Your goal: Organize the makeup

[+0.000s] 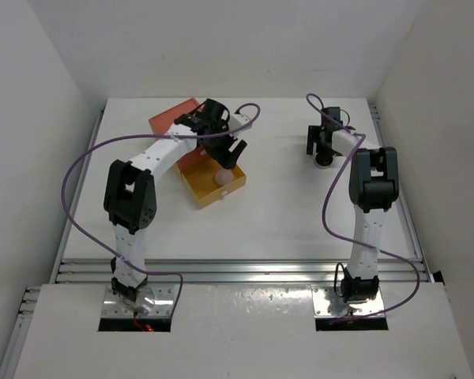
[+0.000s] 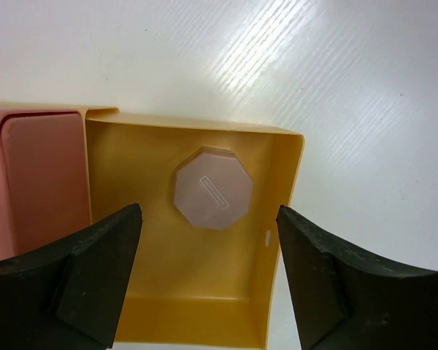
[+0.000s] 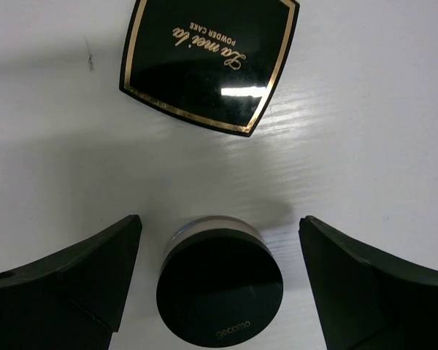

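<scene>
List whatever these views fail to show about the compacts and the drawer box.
1. The black round compact: in the top view, mostly hidden under the right gripper.
2. The black square compact: in the right wrist view, its far side is cut off by the top edge.
3. The peach octagonal compact: in the left wrist view, its label is too blurred to read.
4. The orange sleeve: in the top view, partly covered by the left arm; its inside is unseen.

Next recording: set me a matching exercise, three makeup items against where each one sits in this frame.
Items:
1. octagonal compact
2. round black jar
3. square black compact

Places:
A. on the table, inside the open right gripper
B. in the yellow drawer
C. on the table, past that gripper's tips

Pairs: 1-B, 2-A, 3-C
</scene>
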`<move>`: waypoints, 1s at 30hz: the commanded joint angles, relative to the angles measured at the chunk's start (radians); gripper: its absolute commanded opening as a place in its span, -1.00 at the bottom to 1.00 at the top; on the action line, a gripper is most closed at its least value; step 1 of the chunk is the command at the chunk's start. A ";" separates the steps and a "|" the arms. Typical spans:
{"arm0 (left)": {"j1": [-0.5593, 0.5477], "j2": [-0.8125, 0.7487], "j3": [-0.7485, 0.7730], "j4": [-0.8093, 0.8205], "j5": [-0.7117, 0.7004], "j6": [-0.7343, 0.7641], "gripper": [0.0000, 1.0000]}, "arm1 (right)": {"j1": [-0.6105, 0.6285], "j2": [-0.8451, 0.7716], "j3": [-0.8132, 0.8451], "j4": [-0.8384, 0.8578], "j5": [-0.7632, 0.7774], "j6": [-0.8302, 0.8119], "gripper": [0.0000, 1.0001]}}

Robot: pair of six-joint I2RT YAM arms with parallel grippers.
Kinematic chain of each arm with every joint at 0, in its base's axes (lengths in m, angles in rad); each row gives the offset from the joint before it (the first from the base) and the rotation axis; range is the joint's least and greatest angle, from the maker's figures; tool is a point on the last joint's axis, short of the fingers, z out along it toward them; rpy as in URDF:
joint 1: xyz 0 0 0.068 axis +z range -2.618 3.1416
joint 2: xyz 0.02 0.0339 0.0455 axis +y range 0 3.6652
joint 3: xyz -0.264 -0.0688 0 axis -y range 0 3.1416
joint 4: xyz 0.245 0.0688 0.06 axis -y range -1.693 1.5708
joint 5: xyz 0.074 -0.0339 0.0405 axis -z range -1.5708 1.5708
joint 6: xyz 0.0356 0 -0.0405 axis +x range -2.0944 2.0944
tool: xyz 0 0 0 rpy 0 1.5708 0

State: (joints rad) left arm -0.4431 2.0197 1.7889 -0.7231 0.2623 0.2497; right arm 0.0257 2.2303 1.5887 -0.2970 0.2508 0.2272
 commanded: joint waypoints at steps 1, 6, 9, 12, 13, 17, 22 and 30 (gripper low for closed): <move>0.018 -0.055 0.091 0.004 0.022 -0.021 0.61 | 0.000 0.031 0.031 -0.017 0.022 -0.008 0.74; 0.095 -0.035 0.211 0.004 0.022 -0.127 0.61 | 0.002 0.002 0.001 -0.034 -0.010 -0.012 0.52; 0.126 -0.026 0.247 0.013 -0.004 -0.127 0.61 | 0.003 -0.049 -0.059 -0.033 -0.013 -0.017 0.52; 0.164 -0.026 0.265 0.024 -0.034 -0.118 0.61 | 0.000 -0.090 -0.122 -0.011 -0.016 -0.028 0.54; 0.182 -0.016 0.265 0.036 -0.044 -0.118 0.61 | 0.000 -0.093 -0.131 -0.025 -0.015 -0.026 0.54; 0.242 0.020 0.285 0.054 -0.075 -0.128 0.61 | -0.001 -0.093 -0.128 -0.060 -0.044 -0.023 0.54; 0.287 0.054 0.285 0.063 -0.130 -0.119 0.61 | -0.003 -0.081 -0.133 -0.011 -0.062 -0.072 0.49; 0.307 0.103 0.267 0.082 -0.130 -0.107 0.61 | -0.001 -0.100 -0.127 -0.011 -0.087 -0.098 -0.50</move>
State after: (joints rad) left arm -0.1394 2.1128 2.0399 -0.6781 0.1402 0.1463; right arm 0.0254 2.1590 1.4773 -0.2829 0.1841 0.1551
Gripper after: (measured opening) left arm 0.805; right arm 0.624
